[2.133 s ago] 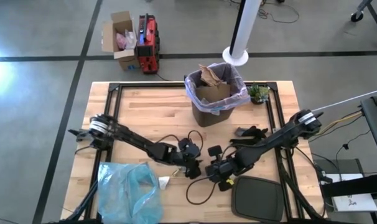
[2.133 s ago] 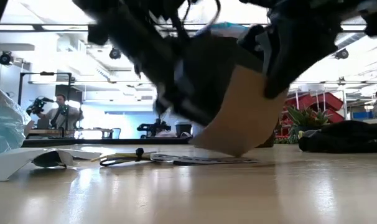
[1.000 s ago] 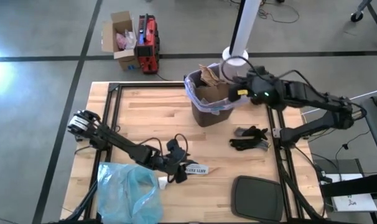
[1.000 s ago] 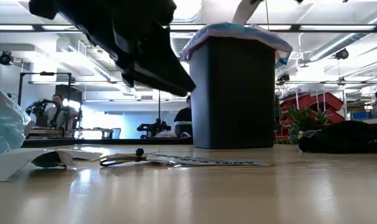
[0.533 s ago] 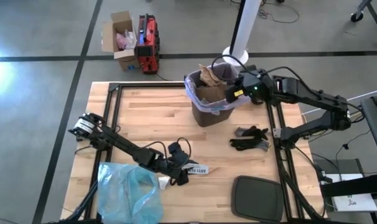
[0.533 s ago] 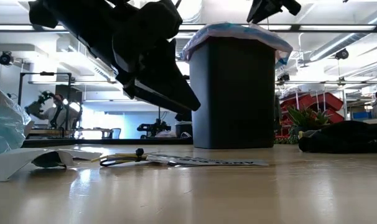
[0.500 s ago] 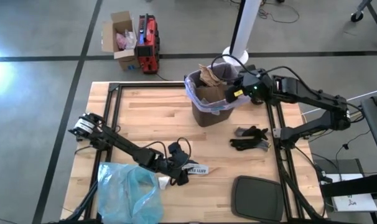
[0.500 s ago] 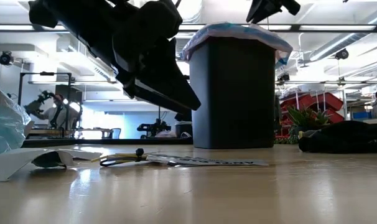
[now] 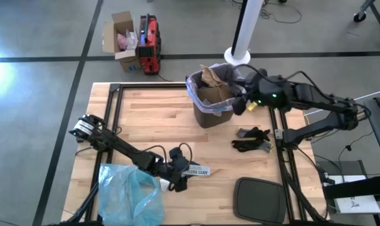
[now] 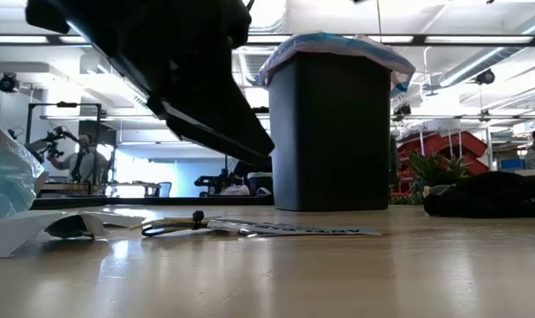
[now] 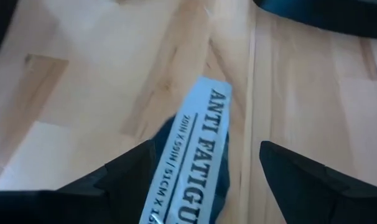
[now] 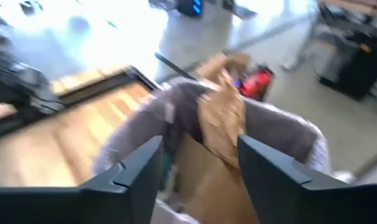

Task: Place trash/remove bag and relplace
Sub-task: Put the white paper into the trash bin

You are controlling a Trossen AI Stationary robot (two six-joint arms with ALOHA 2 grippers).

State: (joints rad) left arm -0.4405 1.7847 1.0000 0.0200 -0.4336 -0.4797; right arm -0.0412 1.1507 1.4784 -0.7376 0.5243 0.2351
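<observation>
On the wooden table [image 9: 146,119] the black bin [image 9: 210,113] stood at the far edge, its lavender bag [image 9: 196,94] folded over the rim, cardboard trash [image 9: 210,78] poking out. My left gripper [image 11: 204,186] hung spread above a printed label strip [image 11: 191,155]; my right gripper [image 12: 198,171] hovered empty and parted by the bin. I judged the film thin and slippery, best pinched at the rim.

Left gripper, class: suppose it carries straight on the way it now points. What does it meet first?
Most likely the printed label lying on the table: the left gripper stands open, its fingers either side of the label, though how far above it is unclear.
</observation>
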